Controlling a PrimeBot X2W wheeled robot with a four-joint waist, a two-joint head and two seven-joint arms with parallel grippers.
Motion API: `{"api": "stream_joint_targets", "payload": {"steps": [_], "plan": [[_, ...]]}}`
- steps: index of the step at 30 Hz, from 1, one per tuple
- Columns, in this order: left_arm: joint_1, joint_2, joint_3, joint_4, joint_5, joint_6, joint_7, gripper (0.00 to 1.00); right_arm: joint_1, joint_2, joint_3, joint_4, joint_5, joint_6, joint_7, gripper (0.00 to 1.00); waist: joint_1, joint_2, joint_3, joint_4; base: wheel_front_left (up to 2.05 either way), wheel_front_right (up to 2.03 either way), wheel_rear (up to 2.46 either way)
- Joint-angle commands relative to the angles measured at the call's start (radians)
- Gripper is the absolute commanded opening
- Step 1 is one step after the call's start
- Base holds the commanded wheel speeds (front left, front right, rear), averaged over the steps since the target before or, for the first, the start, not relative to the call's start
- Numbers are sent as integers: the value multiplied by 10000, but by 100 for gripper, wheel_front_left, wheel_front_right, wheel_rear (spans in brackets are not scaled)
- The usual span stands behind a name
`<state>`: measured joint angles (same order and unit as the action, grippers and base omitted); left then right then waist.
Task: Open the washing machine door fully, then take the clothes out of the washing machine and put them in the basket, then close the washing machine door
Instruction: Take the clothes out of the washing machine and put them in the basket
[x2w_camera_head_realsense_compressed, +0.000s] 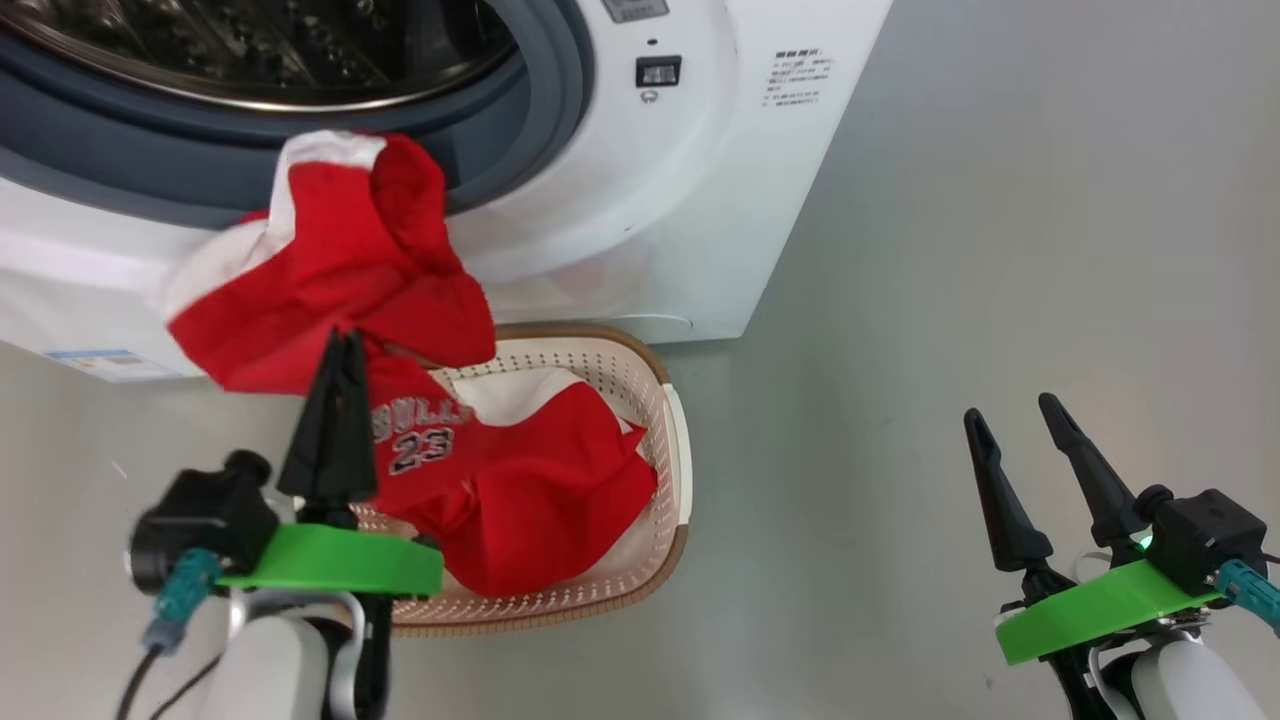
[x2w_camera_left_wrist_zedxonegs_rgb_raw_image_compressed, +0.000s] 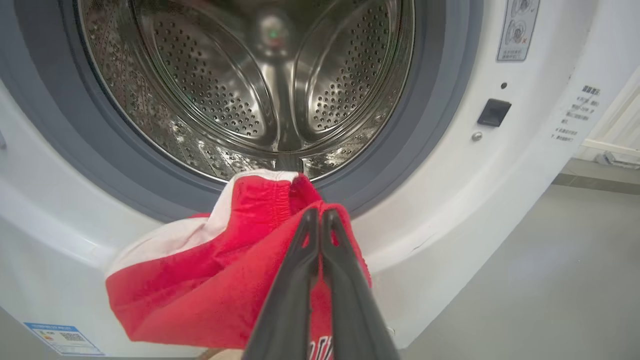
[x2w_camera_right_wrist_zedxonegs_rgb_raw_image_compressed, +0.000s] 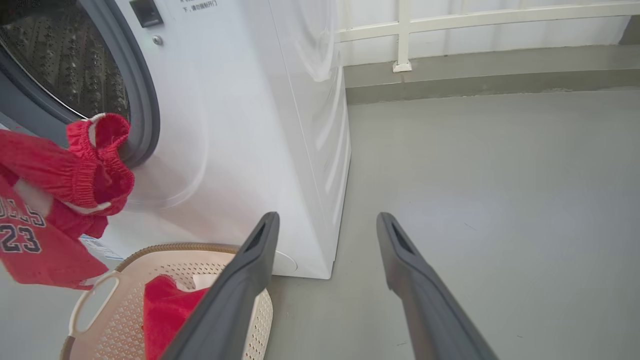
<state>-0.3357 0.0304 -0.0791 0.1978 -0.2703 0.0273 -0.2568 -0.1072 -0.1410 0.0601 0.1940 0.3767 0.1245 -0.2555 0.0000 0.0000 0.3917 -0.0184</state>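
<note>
Left gripper: fingers shut on a fold of the red clothes, bundle hanging betw. washing machine mouth & basket, which has more red cloth inside. Right gripper wide open, empty. Fabric judged light, limp, non-fragile; best pinched at a bunched fold, e.g. the elastic waistband.

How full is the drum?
Empty, as far as seen: the drum shows bare steel, and the red garment hangs outside the opening, pinched in the shut left gripper.

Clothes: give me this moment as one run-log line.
left gripper: shut on clothes | clothes: out of washing machine, near basket | right gripper: open, empty
</note>
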Motion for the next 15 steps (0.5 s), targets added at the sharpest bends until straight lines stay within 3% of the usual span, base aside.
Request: {"api": "stream_joint_targets", "payload": {"steps": [1,15], "plan": [[62,199,226,-71,-82,80,-49,0,-156,-60,249,-252,-14,62,-63,100,0,0,150,-33,0,0,0],[-1117,199,-229,3417,143,-321,-49,0,-686,20,315,-344,-24,62,-63,100,0,0,1273,-177,0,0,0]]}}
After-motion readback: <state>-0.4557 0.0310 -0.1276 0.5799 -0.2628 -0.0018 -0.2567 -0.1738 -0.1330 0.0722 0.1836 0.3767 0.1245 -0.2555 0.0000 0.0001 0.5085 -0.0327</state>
